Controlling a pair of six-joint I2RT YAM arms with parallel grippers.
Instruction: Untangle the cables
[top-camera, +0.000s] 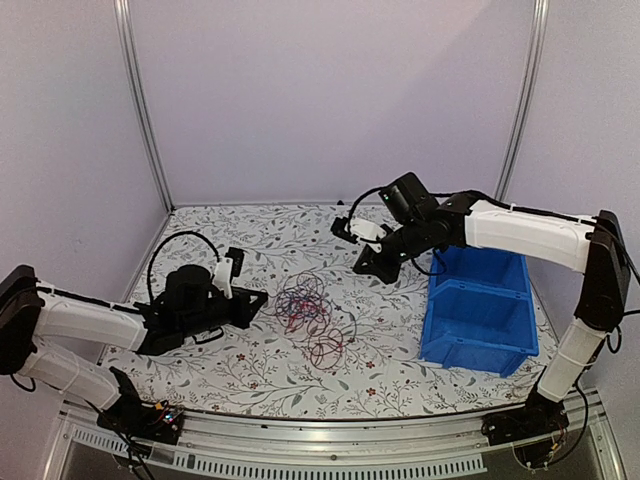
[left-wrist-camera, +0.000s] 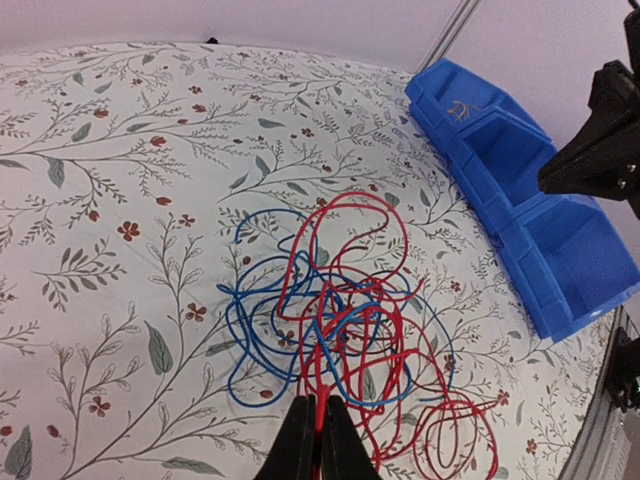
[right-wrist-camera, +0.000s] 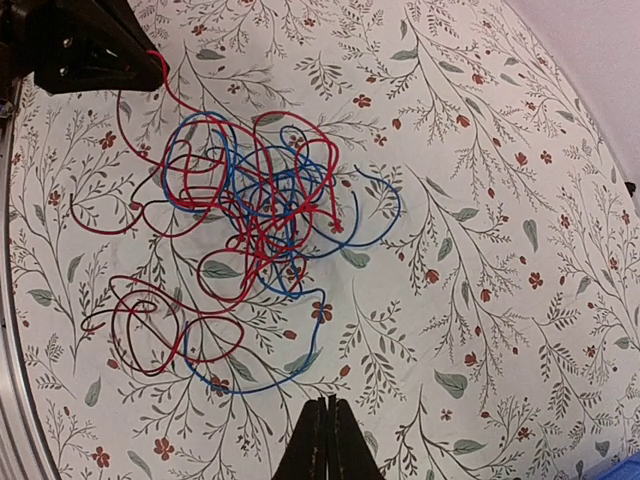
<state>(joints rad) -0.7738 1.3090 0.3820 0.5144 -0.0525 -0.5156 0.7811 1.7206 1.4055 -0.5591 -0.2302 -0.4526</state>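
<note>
**Q:** Where do we find the clump of thin red, blue and dark cables, taking the blue plastic two-compartment bin as our landmark?

**A:** We find the cables flat on the floral-patterned tabletop, on the side of the bin that faces the left arm. They are near the bin but clear of its wall. The clump is loosely elongated, and we read its long axis as roughly parallel to the bin's long side. The blue loops crowd the middle, and a dark red loop trails off at the end nearer the arm bases.

**Q:** Which tool is nearer, and in what state?

**A:** The left gripper is the nearer one. It sits at the clump's edge farthest from the bin. In the left wrist view we see the left gripper with its jaws pressed together on a single red strand of the cables. The right gripper hangs above the table off the bin's far corner, apart from the clump. Its jaws are closed on nothing, and the cables lie ahead of them.

**Q:** On what relation does the coming move turn?

**A:** We judge that it turns on direction. The pinched strand leads from the left gripper towards the bin, so a pull away from the bin would draw it out across the clump's long axis.

**Q:** What stands in the way?

**A:** Nothing on the tabletop does. Only the crossings of red over blue may drag the whole clump along. The bin bounds the right arm's side.
</note>
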